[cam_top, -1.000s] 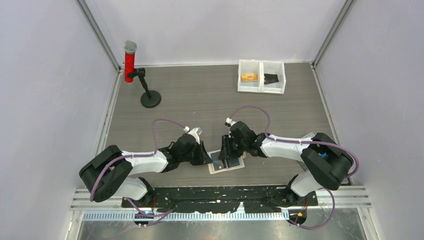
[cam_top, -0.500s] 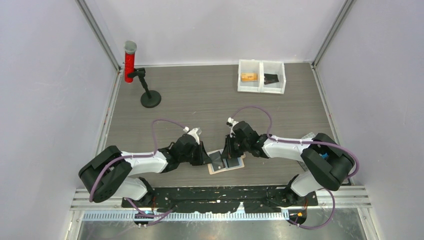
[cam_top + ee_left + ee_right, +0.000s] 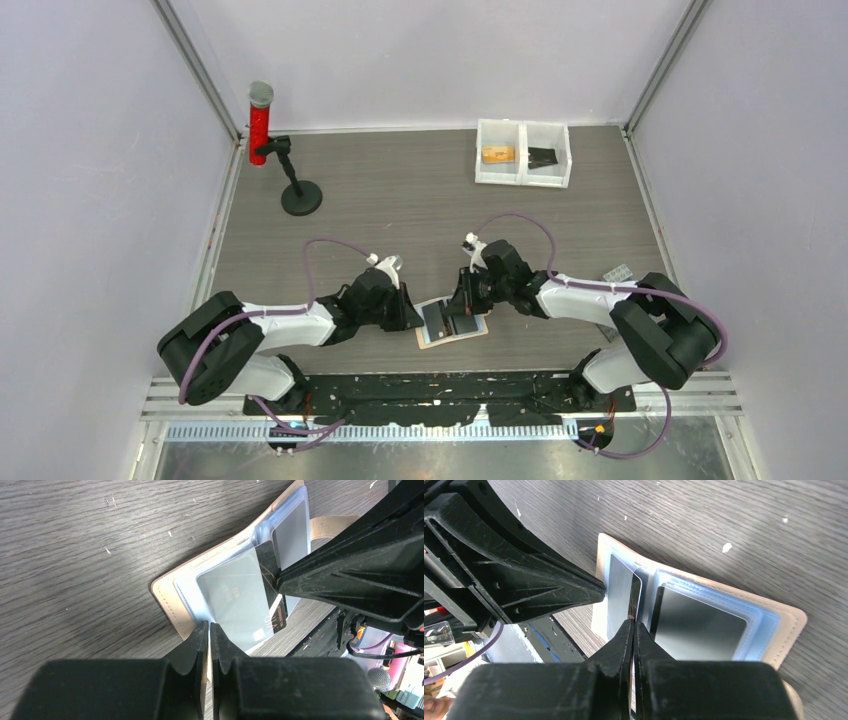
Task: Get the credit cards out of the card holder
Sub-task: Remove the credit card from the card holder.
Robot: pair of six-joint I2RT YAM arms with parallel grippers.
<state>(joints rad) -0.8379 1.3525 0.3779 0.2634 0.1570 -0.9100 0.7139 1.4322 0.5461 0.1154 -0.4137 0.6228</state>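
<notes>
Top external view shows the right arm (image 3: 580, 297) reaching low across the desk (image 3: 400, 200), elbow swung slightly outward since a second ago; its right jaws, partly spread then, are now pressed together, so the first pull looks under way; the left arm (image 3: 290, 322) lies low and unmoved, left jaws pressed together, tip pinning the open card holder (image 3: 784, 625) near the desk's front edge; a dark credit card (image 3: 275, 605), pinched by the right jaws, sits askew, partly out of its pocket.

My left arm (image 3: 285, 322) and right arm (image 3: 580, 298) reach low toward each other by the near edge of the table (image 3: 400, 200). My left gripper (image 3: 209, 630) is pinched together, and my right gripper (image 3: 633, 627) is clamped on a card (image 3: 620, 597).
</notes>
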